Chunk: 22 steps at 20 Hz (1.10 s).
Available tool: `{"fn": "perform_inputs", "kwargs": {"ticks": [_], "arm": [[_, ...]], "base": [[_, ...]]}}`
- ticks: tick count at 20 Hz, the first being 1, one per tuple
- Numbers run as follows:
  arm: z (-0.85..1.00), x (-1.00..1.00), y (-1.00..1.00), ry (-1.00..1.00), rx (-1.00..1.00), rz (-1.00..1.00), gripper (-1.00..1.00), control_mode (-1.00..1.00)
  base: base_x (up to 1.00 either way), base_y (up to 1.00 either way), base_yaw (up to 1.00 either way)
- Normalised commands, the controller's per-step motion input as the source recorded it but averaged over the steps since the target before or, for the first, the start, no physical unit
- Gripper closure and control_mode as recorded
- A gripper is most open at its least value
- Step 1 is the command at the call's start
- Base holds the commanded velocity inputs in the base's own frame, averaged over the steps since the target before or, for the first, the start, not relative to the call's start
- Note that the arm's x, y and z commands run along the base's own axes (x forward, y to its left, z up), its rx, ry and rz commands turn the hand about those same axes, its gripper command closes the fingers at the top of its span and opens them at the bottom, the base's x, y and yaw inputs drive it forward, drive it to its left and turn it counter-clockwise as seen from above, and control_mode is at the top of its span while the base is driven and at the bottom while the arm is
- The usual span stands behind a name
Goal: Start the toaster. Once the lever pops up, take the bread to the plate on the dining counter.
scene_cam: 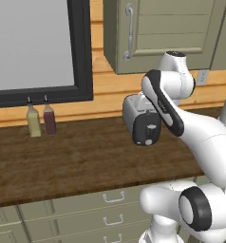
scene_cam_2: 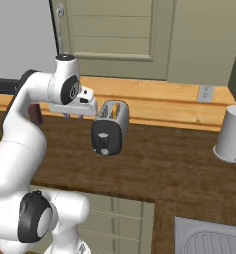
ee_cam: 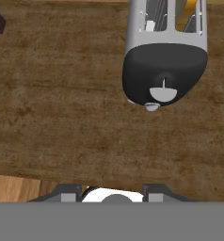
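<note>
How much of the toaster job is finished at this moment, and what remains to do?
Done: the bread sits in a slot of the toaster. In hand: the gripper hangs over the worktop beside the toaster, holding nothing, clear of the lever. Left: press the lever, wait for it to pop up, then carry the bread to the plate.

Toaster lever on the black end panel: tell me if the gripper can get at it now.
Probably yes. The toaster turns its black end toward the gripper, with only bare worktop between.
</note>
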Motion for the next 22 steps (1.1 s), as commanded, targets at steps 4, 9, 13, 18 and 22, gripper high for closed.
{"fn": "perform_inputs", "kwargs": {"ticks": [4, 9, 13, 18, 22], "arm": [[-0.02, -0.08, 0.0, 0.0, 0.0, 0.0, -1.0, -1.0], [-0.35, 0.0, 0.0, -0.01, 0.0, 0.0, -1.0, -1.0], [-0.55, 0.02, -0.05, -0.06, 0.0, 0.0, -1.0, -1.0], [-0.28, 0.22, -0.18, -0.05, 0.0, 0.0, -1.0, -1.0], [-0.12, 0.36, -0.21, -0.02, 0.0, 0.0, -1.0, -1.0]], "base": [[0.0, 0.0, 0.0], [0.0, 0.0, 0.0], [0.0, 0.0, 0.0], [0.0, 0.0, 0.0], [0.0, 0.0, 0.0]]}}
